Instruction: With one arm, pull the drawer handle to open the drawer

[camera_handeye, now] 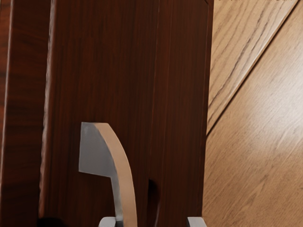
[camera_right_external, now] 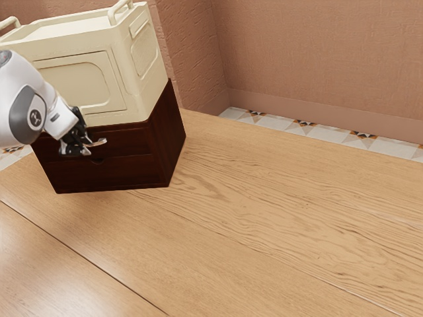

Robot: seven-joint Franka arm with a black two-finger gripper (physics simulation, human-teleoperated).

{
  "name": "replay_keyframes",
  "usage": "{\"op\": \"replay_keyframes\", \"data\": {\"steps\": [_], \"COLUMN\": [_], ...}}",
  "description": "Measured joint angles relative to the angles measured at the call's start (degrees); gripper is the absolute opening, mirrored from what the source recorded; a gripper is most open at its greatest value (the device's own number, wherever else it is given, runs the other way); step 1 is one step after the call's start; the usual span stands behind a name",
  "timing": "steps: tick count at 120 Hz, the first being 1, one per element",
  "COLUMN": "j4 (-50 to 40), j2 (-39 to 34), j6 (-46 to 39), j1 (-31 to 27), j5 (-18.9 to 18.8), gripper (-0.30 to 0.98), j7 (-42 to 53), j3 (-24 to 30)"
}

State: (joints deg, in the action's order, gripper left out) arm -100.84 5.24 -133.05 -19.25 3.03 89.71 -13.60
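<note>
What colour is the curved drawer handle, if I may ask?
The metallic handle is grey with a tan outer face, clearest in the wrist view.

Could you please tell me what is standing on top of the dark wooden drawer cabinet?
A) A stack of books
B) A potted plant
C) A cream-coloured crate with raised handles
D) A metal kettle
C: the exterior view shows the cream crate, a raised handle at its top edge, sitting on the dark cabinet.
</note>
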Motion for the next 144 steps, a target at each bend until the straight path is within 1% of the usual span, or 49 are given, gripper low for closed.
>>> {"op": "replay_keyframes", "data": {"steps": [18, 36, 68, 109, 144], "j4": [-0.35, -2.30, -11.92, -21.56, -27.33], "j2": [-0.07, -0.91, -9.05, -18.71, -24.75], "j6": [-0.21, -0.93, -3.09, -4.18, -4.44], "j1": [-0.11, 0.66, 1.28, 1.24, 1.19], "j5": [0.65, 0.83, 0.67, 0.19, 0.00], "gripper": [0.00, -0.05, -0.08, -0.10, -0.10], "j7": [0.91, 1.61, 2.38, 3.12, 3.61], "j3": [-0.08, -0.88, -1.26, -1.26, -1.22]}}
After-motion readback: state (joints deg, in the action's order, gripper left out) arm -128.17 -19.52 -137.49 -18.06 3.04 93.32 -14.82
